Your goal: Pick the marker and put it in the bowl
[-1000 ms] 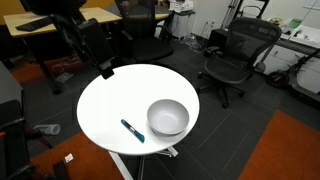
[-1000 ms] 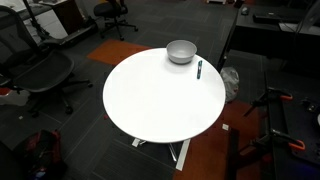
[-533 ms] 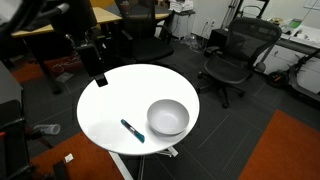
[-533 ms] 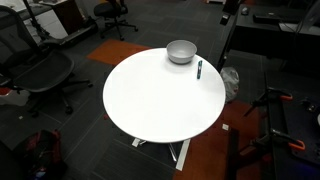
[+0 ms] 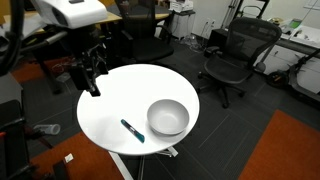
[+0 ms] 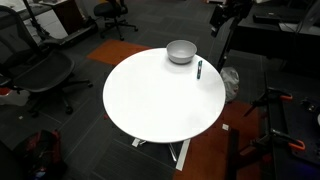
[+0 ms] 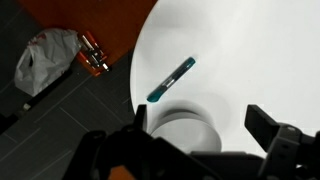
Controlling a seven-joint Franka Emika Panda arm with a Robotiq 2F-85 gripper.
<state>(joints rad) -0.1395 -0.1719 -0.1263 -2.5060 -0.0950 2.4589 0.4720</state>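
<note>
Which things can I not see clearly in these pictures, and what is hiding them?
The bowl: in the wrist view its lower half is hidden behind the pincer body.
The marker: too small in both exterior views to show any print.
The pincer in an exterior view: dark against a dark background, fingers unclear.

Both exterior views look down on the table point(image 5: 110, 108) point(image 6: 160, 100) from different sides, standing back. The wrist view faces down close above it, bowl point(image 7: 185, 132) at 6 o'clock.

Round white table point(image 5: 110, 110), grey-white bowl point(image 5: 168, 118), teal marker point(image 5: 132, 131) just beside it
</note>
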